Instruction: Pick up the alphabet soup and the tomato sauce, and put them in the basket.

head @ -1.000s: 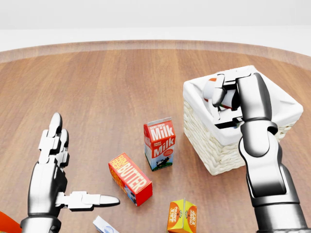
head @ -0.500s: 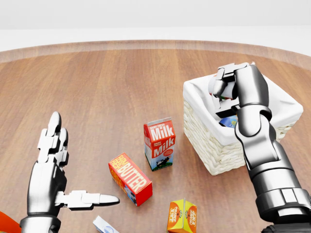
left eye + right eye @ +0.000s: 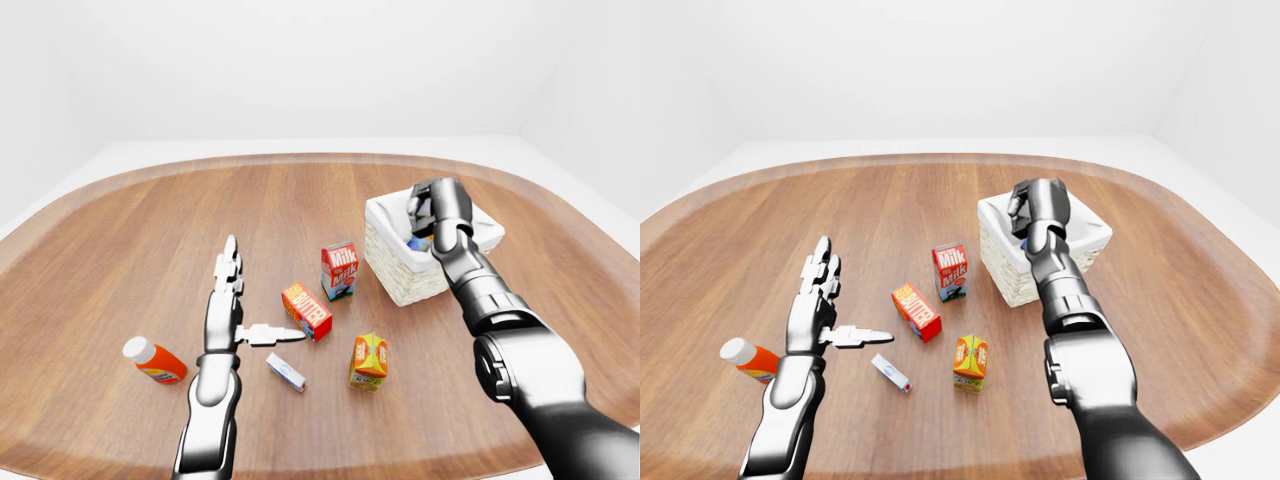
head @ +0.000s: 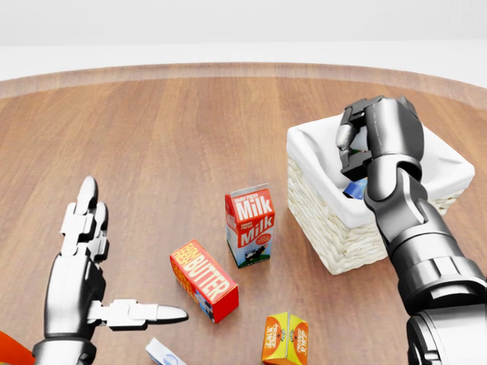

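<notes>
Since a second ago the right hand (image 4: 358, 144) has let go its red-and-white can and now hangs curled but empty over the basket (image 4: 335, 220); something blue (image 4: 354, 190) shows inside. Left hand (image 4: 84, 266) stays splayed, holding nothing, beside the butter box (image 4: 204, 280).

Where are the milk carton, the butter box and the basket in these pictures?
milk carton (image 4: 250, 225): head view, on its red and white printed face.
butter box (image 4: 204, 280): head view, on its red top face with the lettering.
basket (image 4: 326, 230): head view, on its woven side wall.
</notes>
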{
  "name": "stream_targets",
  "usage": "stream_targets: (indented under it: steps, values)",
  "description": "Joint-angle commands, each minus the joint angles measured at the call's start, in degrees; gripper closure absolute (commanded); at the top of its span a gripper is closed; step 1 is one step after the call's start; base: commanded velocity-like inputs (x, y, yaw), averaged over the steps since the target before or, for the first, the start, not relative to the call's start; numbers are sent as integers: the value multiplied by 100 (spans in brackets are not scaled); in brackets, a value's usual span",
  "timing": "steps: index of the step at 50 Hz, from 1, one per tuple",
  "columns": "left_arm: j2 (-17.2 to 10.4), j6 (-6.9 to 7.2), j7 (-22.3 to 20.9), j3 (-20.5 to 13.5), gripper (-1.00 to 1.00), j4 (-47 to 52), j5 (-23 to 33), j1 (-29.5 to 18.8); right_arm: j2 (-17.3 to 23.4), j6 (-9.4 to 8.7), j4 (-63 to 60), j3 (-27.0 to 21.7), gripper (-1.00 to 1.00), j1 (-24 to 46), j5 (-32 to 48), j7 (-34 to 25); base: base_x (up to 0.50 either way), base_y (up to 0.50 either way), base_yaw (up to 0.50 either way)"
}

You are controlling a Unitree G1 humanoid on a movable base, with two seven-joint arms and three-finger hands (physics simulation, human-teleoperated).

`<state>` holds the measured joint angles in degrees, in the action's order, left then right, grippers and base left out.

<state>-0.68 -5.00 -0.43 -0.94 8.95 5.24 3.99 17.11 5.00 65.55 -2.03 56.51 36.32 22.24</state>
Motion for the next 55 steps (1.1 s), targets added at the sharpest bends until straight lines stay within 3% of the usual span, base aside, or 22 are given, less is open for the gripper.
stream_targets:
  steps: [1,21,55]
  values:
    - [1,0,-2,4,-100,-6,6,6,19,0,206,98,100,332,301,259,0,0,0]
    - [-6,0,17,-41,-100,-26,-37,-58,-37,0,842,257,100,594,1167,776,0,0,0]
    - [0,0,-1,-5,-100,3,-15,4,-86,0,1072,359,100,403,2172,776,0,0,0]
